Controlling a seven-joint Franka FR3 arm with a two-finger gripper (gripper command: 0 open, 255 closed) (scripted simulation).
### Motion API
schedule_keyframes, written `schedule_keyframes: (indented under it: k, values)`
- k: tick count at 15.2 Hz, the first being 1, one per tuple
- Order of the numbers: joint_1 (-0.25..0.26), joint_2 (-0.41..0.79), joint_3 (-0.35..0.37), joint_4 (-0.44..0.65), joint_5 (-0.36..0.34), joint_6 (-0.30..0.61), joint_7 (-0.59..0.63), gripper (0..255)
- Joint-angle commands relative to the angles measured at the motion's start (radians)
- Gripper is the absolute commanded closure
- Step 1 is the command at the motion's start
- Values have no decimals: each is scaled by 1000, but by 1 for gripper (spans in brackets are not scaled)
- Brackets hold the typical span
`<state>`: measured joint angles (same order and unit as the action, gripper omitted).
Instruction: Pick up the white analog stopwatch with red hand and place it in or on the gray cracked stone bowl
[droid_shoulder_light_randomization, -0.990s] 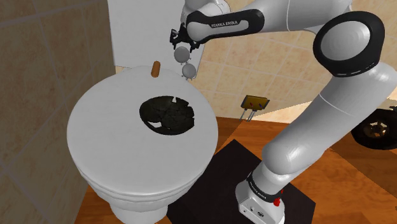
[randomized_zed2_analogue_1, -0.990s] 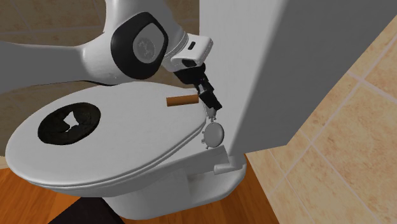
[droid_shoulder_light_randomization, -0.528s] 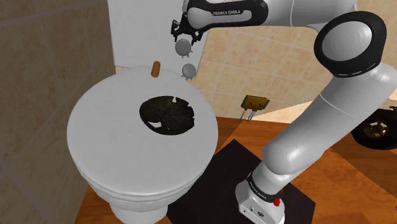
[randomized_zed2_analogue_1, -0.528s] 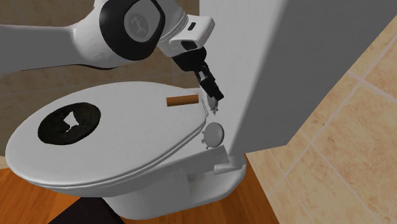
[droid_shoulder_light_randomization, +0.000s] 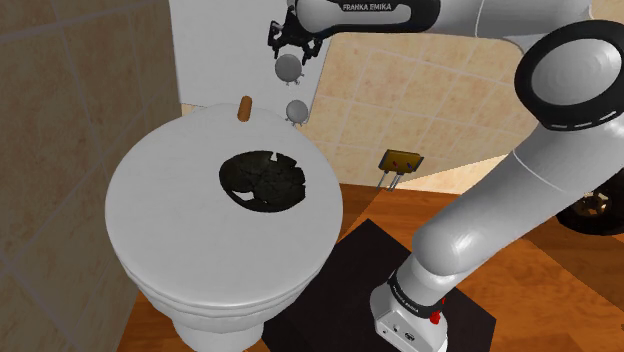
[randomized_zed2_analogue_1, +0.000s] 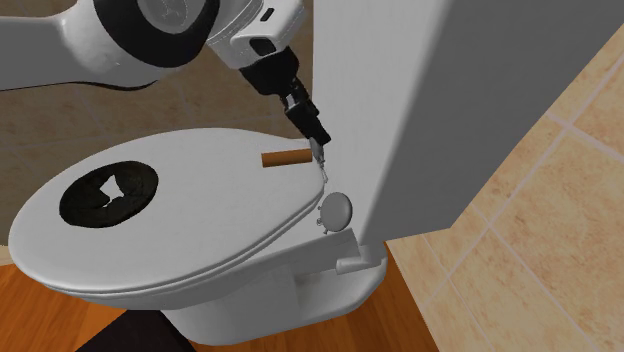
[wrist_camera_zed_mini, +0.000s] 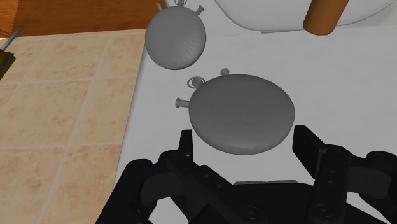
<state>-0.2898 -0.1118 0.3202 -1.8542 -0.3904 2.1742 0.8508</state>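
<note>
- The black gripper hangs high in front of the white toilet tank, its two fingers clasping a plain grey stopwatch by the rim.
- In the wrist view the round grey case sits between the finger pads, crown and side buttons pointing away from the hand.
- The stopwatch is held in the air, above the back ledge of the toilet and clear of every surface.
- A second stopwatch, equally grey, lies on that ledge almost directly below the held one, beside the tank.
- A short brown cylinder rests at the rear edge of the closed white toilet lid, near the ledge.
- The dark cracked bowl sits on the lid just left of the shoulder view's centre, well apart from the gripper and its load.
- The white arm's stand is on a black mat over a wooden floor; beige tiles cover the wall behind.
</note>
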Motion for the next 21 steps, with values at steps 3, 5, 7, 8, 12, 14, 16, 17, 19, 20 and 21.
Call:
schedule_keyframes:
  k: [3, 5, 7, 8, 12, 14, 16, 17, 19, 20, 21]
  values:
    - [32, -115, 30, -102, 23, -26, 49, 255]
    - [49, -166, 47, -141, 36, -43, 73, 255]
    - [67, -213, 64, -175, 50, -64, 97, 255]
    - [77, -236, 73, -190, 57, -75, 109, 255]
    - [116, -320, 114, -238, 87, -127, 160, 255]
    - [136, -357, 136, -254, 103, -156, 186, 255]
    - [156, -391, 161, -265, 119, -187, 213, 255]
    - [165, -407, 173, -269, 128, -203, 227, 255]
    - [185, -436, 200, -273, 144, -237, 255, 255]
    - [194, -448, 214, -273, 152, -254, 270, 255]
    - [203, -460, 228, -272, 161, -272, 285, 255]
